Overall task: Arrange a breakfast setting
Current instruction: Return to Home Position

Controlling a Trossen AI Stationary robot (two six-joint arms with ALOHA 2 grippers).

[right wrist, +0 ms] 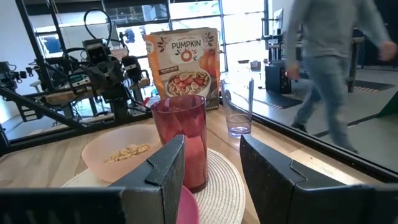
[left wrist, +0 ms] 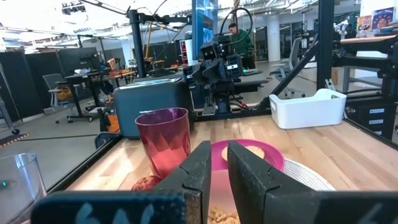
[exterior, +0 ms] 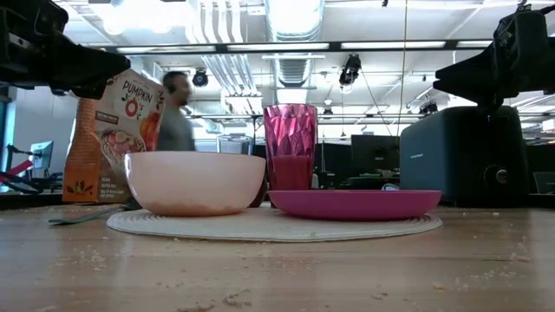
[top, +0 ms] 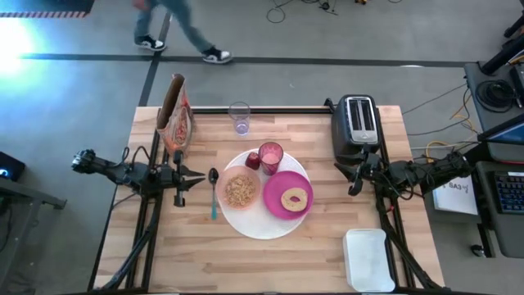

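The round white placemat (top: 260, 223) lies mid-table. On it stand the magenta plate (top: 277, 206) with the bagel (top: 295, 198), the peach bowl (top: 241, 190) holding cereal, and the pink cup (top: 271, 156). The small red fruit (top: 252, 161) lies at the mat's far edge beside the cup. The teal-handled spoon (top: 214, 197) lies on the table left of the mat. My left gripper (top: 196, 175) hovers left of the spoon, open by a narrow gap (left wrist: 219, 146), empty. My right gripper (top: 345, 179) hovers right of the plate, open (right wrist: 211, 140), empty.
The black toaster (top: 357, 121) stands at the far right, the cereal bag (top: 175, 113) at the far left, and a clear cup (top: 239, 117) between them. A white container (top: 366, 259) sits at the near right edge. A person (top: 180, 24) walks beyond the far edge.
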